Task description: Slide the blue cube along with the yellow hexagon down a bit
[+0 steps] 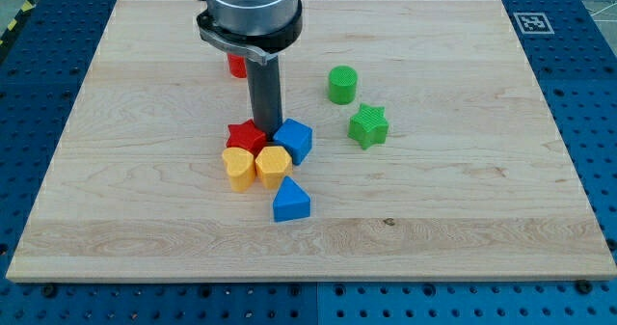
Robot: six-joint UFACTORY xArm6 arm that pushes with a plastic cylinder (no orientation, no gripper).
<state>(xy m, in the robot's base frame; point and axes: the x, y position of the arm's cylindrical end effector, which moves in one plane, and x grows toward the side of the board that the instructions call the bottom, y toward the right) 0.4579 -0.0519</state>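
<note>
tight cluster makes a clean two-block push hard

starting at the view's left, a yellow block (238, 168) with a rounded, heart-like top sits touching the red star (247, 135) above it and the yellow hexagon (273, 166) to its right. if my tip pushes down through the middle of the group, this yellow block probably gets dragged along too, since nothing separates it from its neighbours.

my tip (267, 126) stands at the top edge of the cluster, just between the red star and the blue cube (294, 139); its very end is hard to see against them. the tool is a bare rod, so there is nothing to clench or release; it can only shove. the blue cube sits to the right of the red star, touching the yellow hexagon at its lower left. a downward push here is off-centre on the cube, which may turn or slip away rightward rather than travel with the hexagon.

just below the hexagon lies a blue triangular block (290, 201); it would probably be bumped downward as well.

further right, a green cylinder (341, 84) and a green star (368, 125) stand well apart and look safe. a red block (236, 67) is mostly hidden behind the arm.

the blocks look like ridged, matte plastic; the bench (463, 190) is pale, smooth wood, so they should slide easily.
</note>
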